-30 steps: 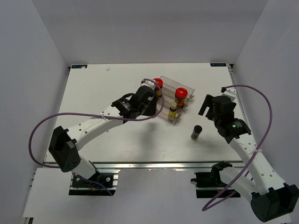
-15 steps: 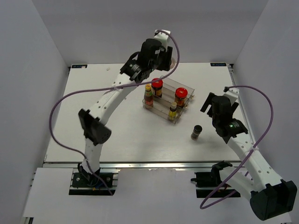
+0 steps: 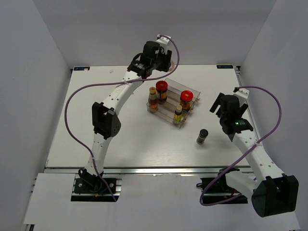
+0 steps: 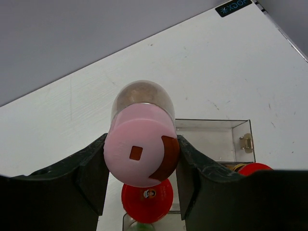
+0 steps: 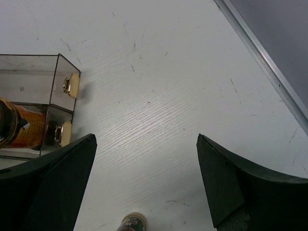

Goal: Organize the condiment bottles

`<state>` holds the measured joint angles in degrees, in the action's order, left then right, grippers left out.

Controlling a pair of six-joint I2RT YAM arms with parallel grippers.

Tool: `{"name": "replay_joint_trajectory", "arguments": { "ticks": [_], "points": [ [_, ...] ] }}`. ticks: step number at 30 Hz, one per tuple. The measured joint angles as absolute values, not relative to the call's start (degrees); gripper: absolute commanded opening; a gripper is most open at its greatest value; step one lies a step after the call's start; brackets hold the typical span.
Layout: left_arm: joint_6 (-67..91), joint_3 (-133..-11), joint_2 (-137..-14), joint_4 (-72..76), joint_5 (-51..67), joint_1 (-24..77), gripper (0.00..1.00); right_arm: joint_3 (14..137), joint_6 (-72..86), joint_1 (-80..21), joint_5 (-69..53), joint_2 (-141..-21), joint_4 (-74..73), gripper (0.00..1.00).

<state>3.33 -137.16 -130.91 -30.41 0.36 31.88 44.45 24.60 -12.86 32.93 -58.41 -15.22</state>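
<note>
**Pink-capped shaker [image 4: 141, 144] clamped in left tool [image 4: 141, 156], high behind rack [image 3: 191, 90]**

Centre of left wrist view: pink cap toward the lens, one dark finger [image 4: 89, 178] pressed to each side of the shaker. Directly beneath, at lower centre, one red-lidded jar [image 4: 147, 197]; at right, a clear corner of the rack. Upper centre of top view: left arm stretched far up the frame, tool raised off the worktop [image 3: 96, 110]. Standing in the rack, mid-frame: two red-lidded jars along the middle step, one yellow-capped bottle [image 3: 152, 98] at the left end, another yellow-capped bottle [image 3: 178, 112] at the front edge. Alone on the worktop, lower right of the rack: black-capped bottle [image 3: 202, 136]. Right of frame: right tool [image 5: 147, 144] spread wide, only bare worktop between its fingers, near the rack's end but apart from it.
</note>
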Motion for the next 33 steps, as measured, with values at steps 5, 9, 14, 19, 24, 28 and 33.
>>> {"name": "replay_joint_trajectory", "arguments": {
  "ticks": [5,9,14,19,24,28,33],
  "points": [
    [3.4,-137.2,-133.8,-27.2,3.6,31.6,0.23,44.4,24.4,-12.8,32.4,-58.5,-15.2,0.89],
    [3.8,-136.9,-136.5,-25.4,5.6,31.1,0.23,44.4,24.4,-12.8,31.9,-58.6,-15.1,0.89],
    [3.9,-136.8,-139.8,-24.3,5.7,30.7,0.23,44.4,24.3,-12.8,31.5,-59.1,-14.8,0.89],
    [3.7,-136.8,-141.1,-24.2,5.6,30.6,0.24,44.4,23.8,-12.7,31.3,-61.6,-14.8,0.89],
    [3.3,-136.8,-141.3,-24.1,5.7,30.6,0.25,44.4,23.7,-12.5,31.3,-63.5,-14.8,0.9],
    [3.3,-136.8,-141.3,-24.3,6.1,30.6,0.25,44.4,23.7,-12.4,31.3,-64.5,-14.8,0.89],
    [2.9,-136.8,-141.3,-26.2,6.1,30.6,0.26,44.4,23.6,-12.3,31.3,-65.5,-14.8,0.89]
  ]
}}
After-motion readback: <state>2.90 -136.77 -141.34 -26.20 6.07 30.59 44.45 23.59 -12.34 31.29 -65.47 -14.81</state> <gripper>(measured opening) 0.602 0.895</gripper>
